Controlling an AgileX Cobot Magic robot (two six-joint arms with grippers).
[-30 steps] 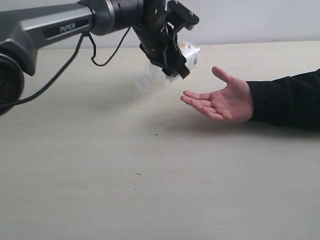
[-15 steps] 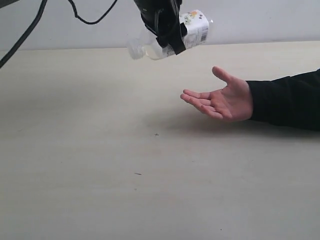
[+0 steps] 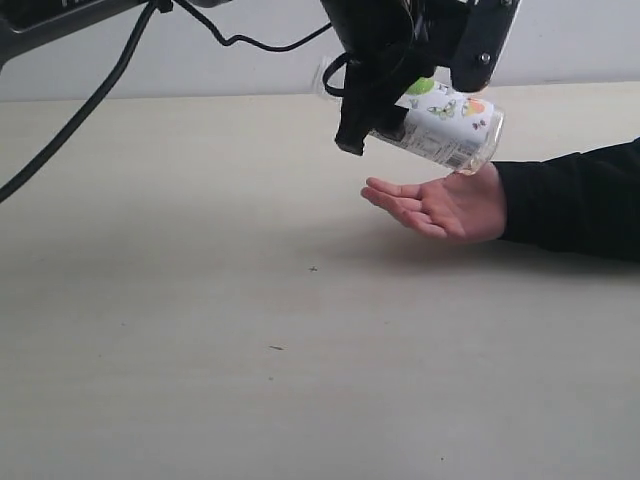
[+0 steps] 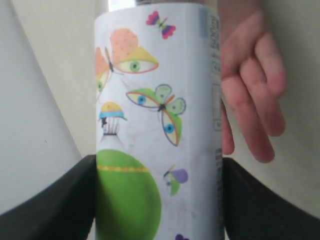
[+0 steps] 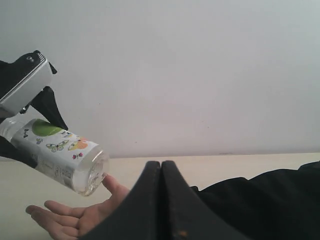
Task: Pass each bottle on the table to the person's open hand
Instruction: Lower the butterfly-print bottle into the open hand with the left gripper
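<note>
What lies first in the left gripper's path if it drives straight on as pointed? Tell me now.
The person's open hand. The left gripper, shut on the butterfly-label bottle, aims down at the palm, so the bottle's base would likely touch it first. The exact gap is hard to judge.

Pretty sure this is a robotics lab bench, not somebody's home. My black robot arm (image 3: 380, 30) hangs over a wide pale beige table (image 3: 200, 380) with faint wood grain and a few tiny dark specks. Right behind the table stands a plain grey-white wall (image 3: 560, 40). Typical test-rig corner, I'd say.
</note>
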